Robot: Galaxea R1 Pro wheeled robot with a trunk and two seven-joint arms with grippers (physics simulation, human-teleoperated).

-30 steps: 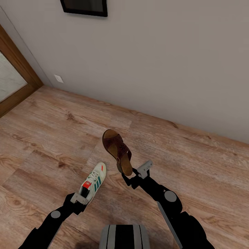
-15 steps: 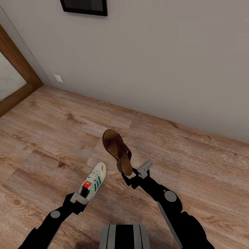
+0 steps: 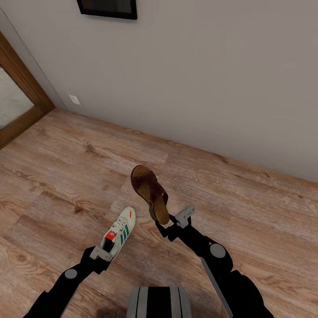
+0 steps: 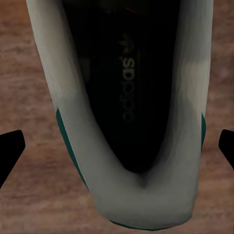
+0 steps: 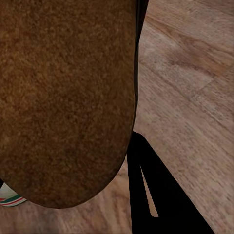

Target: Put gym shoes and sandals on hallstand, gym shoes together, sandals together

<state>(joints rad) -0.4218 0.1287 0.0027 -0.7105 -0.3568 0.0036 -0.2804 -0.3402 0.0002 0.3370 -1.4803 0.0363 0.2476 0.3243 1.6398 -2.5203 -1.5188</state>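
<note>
Head view, nearest first: robot trunk [image 3: 159, 302] at bottom centre, both arms reaching forward.

Left gripper [image 3: 102, 254] is open around the heel of one gym shoe [image 3: 119, 233]. Shoe is on the corridor floor [image 3: 57, 185], upright, laces up. Long axis runs away from the robot, toe pointing forward and slightly right, red-teal heel toward the gripper. In the left wrist view I look straight down into the shoe opening [image 4: 126, 97], dark insole with a brand print, white collar and heel closest to the camera. Black fingertips [image 4: 9, 151] sit at either side edge of the frame, apart from the shoe there, so actual contact isn't visible from that view.

Right gripper [image 3: 170, 223] is closed on the heel end of one sandal [image 3: 151, 193], held in the air. Sandal is upright, strap and footbed facing up. Long axis runs forward and left, toe end farthest from the robot and highest. Right wrist view: tan footbed [image 5: 63, 97] very close up, one dark finger [image 5: 151, 190] beside its edge, wood planks behind.

Farther out: bare plank floor, then grey wall [image 3: 212, 79] with a small white outlet [image 3: 75, 100]. Wooden door frame [image 3: 22, 84] at left. Dark framed picture [image 3: 108, 9] at the top edge.
</note>
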